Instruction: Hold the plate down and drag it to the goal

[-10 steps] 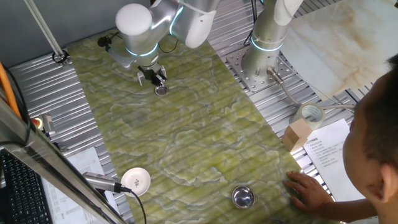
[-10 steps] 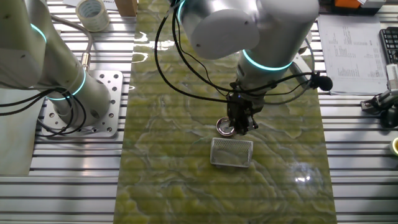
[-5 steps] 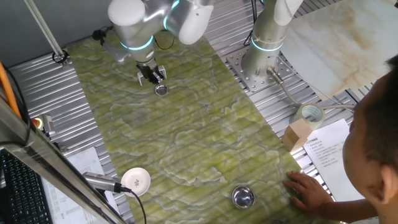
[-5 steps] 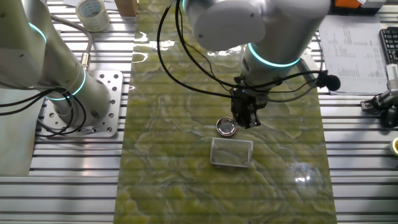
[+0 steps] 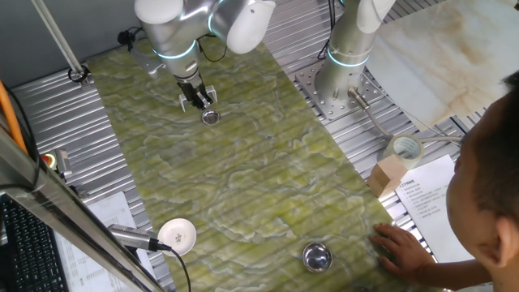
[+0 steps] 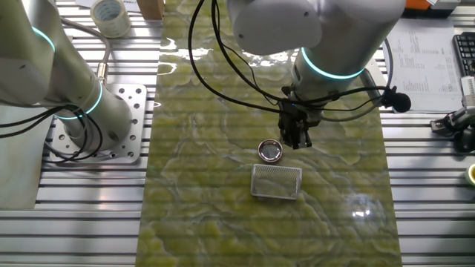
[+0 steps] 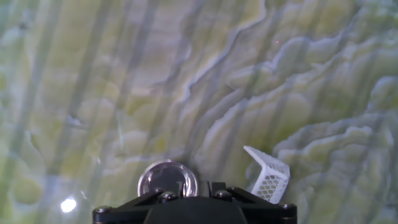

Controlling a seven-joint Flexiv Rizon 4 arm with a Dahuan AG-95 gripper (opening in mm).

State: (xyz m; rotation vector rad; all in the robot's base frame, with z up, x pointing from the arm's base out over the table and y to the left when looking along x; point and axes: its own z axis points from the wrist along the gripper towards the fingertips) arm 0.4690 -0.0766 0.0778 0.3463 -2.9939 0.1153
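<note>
The plate (image 5: pixel 211 117) (image 6: pixel 270 151) (image 7: pixel 168 179) lay flat on the green marbled mat (image 5: pixel 243 170) (image 6: pixel 223 222) (image 7: pixel 249 74), near the mat's far end as I saw it from one fixed view. On my other fixed feed it sat just above a small white mesh basket (image 6: pixel 277 182) (image 7: pixel 268 176), close to it but not touching as far as I could judge. The gripper (image 5: pixel 197 99) (image 6: pixel 297 137) hung just beside the plate, off to one side of it and raised clear of the rim; I saw no contact between them. The fingers looked close together with nothing between them, though in the hand view only the dark base of the hand showed along the bottom edge, so I could not tell their gap for certain.

Farther out, a larger shiny metal bowl (image 5: pixel 317 257) stood near the mat's near end, and a white round disc (image 5: pixel 178 234) lay at the near left edge. A person's hand (image 5: pixel 399 246) rested on the mat corner beside the bowl. A roll of tape (image 5: pixel 405 148) (image 6: pixel 110 16) sat off the mat on the ribbed metal table (image 5: pixel 49 113) (image 6: pixel 89 193), near the base of a second arm (image 5: pixel 345 57) (image 6: pixel 74 96).
</note>
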